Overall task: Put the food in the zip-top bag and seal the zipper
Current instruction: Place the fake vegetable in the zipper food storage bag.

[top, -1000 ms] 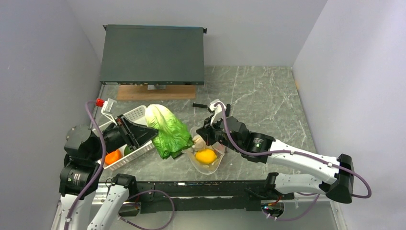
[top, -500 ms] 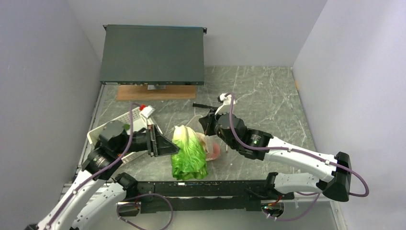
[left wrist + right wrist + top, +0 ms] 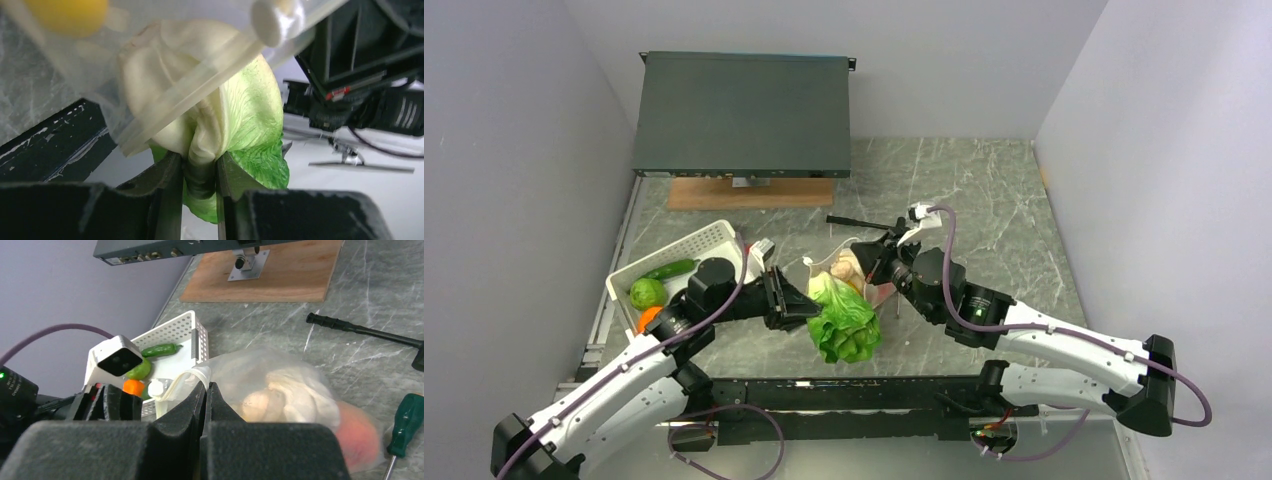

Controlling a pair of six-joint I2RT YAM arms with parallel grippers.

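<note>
Nearest you, by the table's (image 3: pixel 984 200) near edge, is the toy lettuce (image 3: pixel 844 328). Your left gripper (image 3: pixel 806 306) is clamped on it; in the left wrist view both fingers (image 3: pixel 167 182) press into the pale stem fold. The lettuce's white end pokes into the mouth of the zip-top bag (image 3: pixel 856 268), with the zipper (image 3: pixel 200 95) lying across it, and the green leaves are outside.

Just beyond, your right gripper (image 3: pixel 206 388) is pinched closed on the bag's rim. Through the plastic you can see the lemon (image 3: pixel 65 12), the mushroom cluster (image 3: pixel 292 390) and the peach (image 3: pixel 357 437).

A green-handled screwdriver (image 3: pixel 405 422) lies right of the bag. To the left, the white basket (image 3: pixel 709 238) holds a green chili (image 3: pixel 670 268), a lime (image 3: pixel 646 292) and an orange piece (image 3: pixel 649 318).

Farther back lies a black tool (image 3: pixel 856 221). At the far end, a dark box (image 3: pixel 744 115) sits on a wooden board (image 3: pixel 734 193).
</note>
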